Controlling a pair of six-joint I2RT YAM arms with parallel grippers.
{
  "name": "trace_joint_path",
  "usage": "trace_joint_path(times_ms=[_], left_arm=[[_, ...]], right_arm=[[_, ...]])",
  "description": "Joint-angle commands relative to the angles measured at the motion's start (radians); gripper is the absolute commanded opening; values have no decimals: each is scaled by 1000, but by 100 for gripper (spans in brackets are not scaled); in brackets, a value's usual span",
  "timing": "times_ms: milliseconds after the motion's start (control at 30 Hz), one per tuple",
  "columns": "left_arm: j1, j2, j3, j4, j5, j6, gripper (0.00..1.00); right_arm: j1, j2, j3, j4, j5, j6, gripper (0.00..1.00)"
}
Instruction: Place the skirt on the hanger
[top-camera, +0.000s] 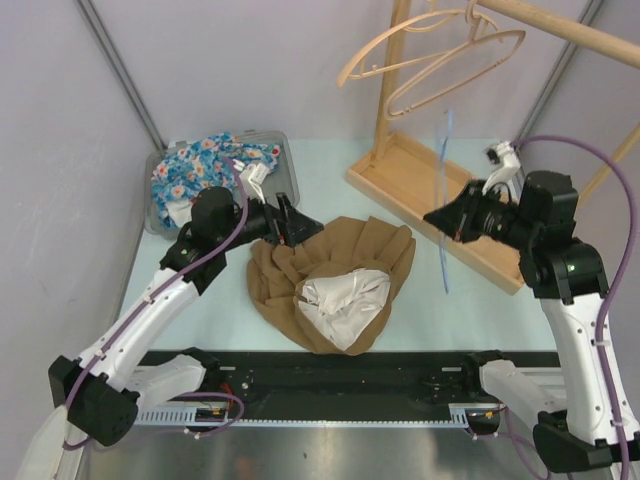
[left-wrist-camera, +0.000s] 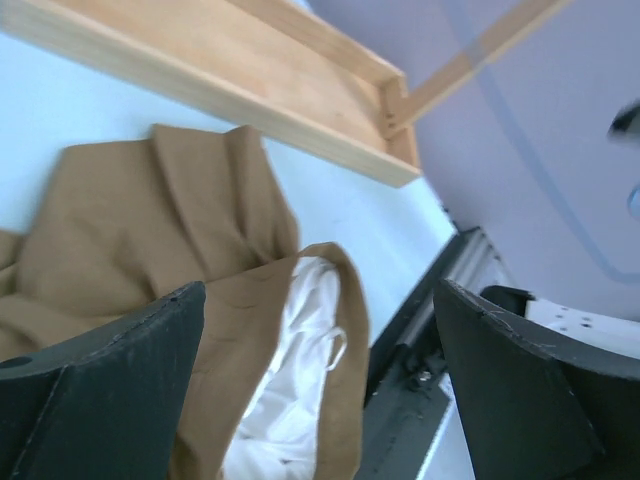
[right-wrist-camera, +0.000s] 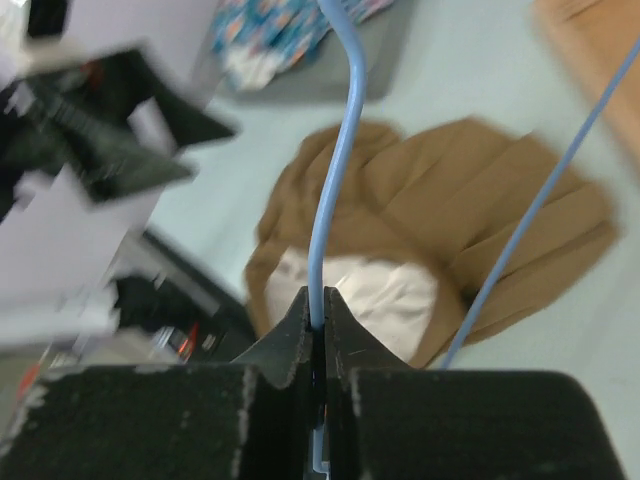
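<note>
Pale lavender walls (top-camera: 250, 60) close in a light blue-green table (top-camera: 470, 320). Landmark: wooden rack (top-camera: 415, 180) at the far right, with a shallow base tray, an upright post and a rod running off to the right. Bare wooden hangers (top-camera: 478, 30) crowd the rod close to the post. Well left of the rack, at the far corner, sits a gray bin (top-camera: 285, 165) holding a crumpled blue floral cloth (top-camera: 200, 170). A black rail (top-camera: 340, 375) runs along the table edge nearest the arm bases, well in front of the rack. The skirt (top-camera: 370, 245) lies just left of the rack's base tray, with a strip of bare table between them. It is tan-brown and heaped in soft pleated folds, spread roughly round, not flat. Its white lining (top-camera: 345, 300) is turned out and bunched on the side away from the rack post. The left gripper (top-camera: 290, 225) hovers high over the skirt's edge farthest from the rack, its fingers (left-wrist-camera: 110, 390) spread wide with nothing between them. The left wrist view shows brown folds and lining under the gap. The right gripper (top-camera: 440, 218) hovers just in front of the rack's tray, pinched tight on a thin blue hanger (right-wrist-camera: 335, 180). The wire stands near upright, crossing the tray's front edge in the top view. The right wrist view is motion-blurred at the edges.
</note>
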Motion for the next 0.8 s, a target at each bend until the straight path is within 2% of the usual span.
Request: trace_joint_path(times_ms=[0, 133, 167, 200, 267, 367, 567, 667, 700, 767], left_arm=[[3, 30, -15, 265, 198, -119, 100], [3, 25, -91, 481, 249, -282, 100], [1, 25, -105, 562, 252, -310, 100], [-2, 25, -123, 600, 251, -363, 100], [-20, 33, -130, 652, 239, -390, 100], [-49, 36, -114, 594, 148, -374, 100], [-54, -25, -168, 563, 22, -368, 95], [-54, -54, -183, 513, 1, -347, 75], [-54, -62, -185, 497, -4, -331, 62], [-56, -80, -187, 459, -10, -321, 49]], right_arm=[[65, -97, -98, -34, -355, 7, 0], [136, -131, -151, 167, -454, 146, 0], [160, -128, -157, 210, -451, 178, 0], [188, -113, -163, 297, -451, 227, 0], [297, -93, -166, 362, -408, 255, 0], [464, -39, -166, 478, -321, 255, 0], [570, 47, -166, 610, -273, 292, 0], [576, 75, -166, 647, -273, 303, 0], [576, 78, -166, 646, -267, 301, 0], [578, 88, -166, 644, -256, 291, 0]])
